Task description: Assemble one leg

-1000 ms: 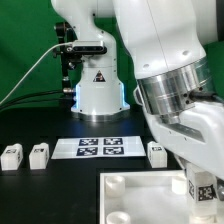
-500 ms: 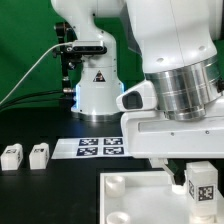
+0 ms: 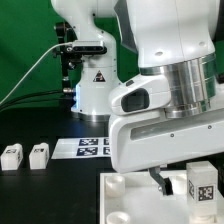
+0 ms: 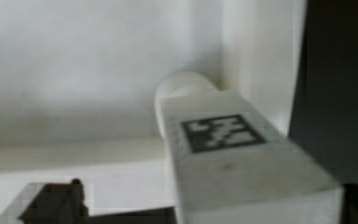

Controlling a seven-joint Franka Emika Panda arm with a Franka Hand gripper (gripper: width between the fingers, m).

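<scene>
The gripper [image 3: 183, 184] has released 1 leg [image 3: 201, 185] at the exterior view's lower right, over the panel [image 3: 118, 190]. Next, I think, it needs aligning with a corner socket.

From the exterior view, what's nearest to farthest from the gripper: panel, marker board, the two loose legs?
1. Panel, just below the gripper.
2. Marker board, mid-table.
3. Inner loose leg, beside the board.
4. Outer loose leg, exterior view's far left.
</scene>
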